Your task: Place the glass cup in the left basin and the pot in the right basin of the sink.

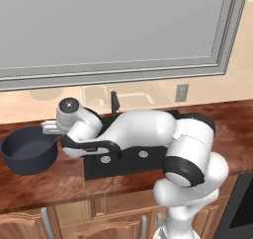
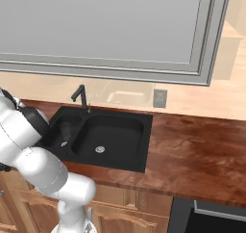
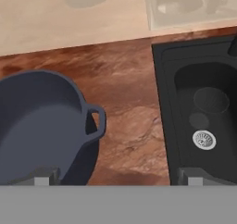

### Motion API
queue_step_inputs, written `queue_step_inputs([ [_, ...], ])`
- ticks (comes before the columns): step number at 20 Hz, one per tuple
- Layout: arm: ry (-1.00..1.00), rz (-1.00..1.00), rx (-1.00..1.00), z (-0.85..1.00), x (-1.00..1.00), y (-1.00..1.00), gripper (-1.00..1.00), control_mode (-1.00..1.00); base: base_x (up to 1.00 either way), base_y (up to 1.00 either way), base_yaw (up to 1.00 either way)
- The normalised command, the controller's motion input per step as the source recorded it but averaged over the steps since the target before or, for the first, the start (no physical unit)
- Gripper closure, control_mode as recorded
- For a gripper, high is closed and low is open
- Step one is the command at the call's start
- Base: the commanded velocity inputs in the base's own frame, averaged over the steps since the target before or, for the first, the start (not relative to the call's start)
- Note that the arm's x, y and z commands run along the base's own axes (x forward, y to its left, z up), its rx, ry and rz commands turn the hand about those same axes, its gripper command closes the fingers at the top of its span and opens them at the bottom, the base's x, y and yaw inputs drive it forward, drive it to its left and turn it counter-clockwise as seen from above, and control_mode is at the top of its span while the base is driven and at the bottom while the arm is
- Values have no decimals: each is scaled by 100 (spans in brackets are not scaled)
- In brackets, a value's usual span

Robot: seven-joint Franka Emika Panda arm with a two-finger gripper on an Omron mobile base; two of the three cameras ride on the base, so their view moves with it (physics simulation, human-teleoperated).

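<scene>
My gripper (image 3: 115,177): fingers spread wide and empty, one tip over the pot, the other over the sink's edge
Pot: wide round dark blue-grey pot (image 3: 37,126), lidless and empty, loop handle between my fingers, standing on the reddish-brown wood counter (image 3: 125,93) beside the sink
Sink: matte black double-basin sink (image 2: 98,135) with slim faucet (image 2: 81,97)
Left basin (image 3: 203,121): smoky see-through glass cup (image 3: 210,100) stands above the silver drain
Right basin (image 2: 113,133): empty
</scene>
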Motion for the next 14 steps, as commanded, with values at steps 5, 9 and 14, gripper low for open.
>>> queue_step_inputs([
  [5, 0, 0, 9, 0, -3, 17, -100, -100, 0, 0, 0],
  [9, 0, 0, 9, -8, 0, 14, -100, -100, 0, 0, 0],
  [14, 0, 0, 9, -21, 0, 18, -100, -100, 0, 0, 0],
])
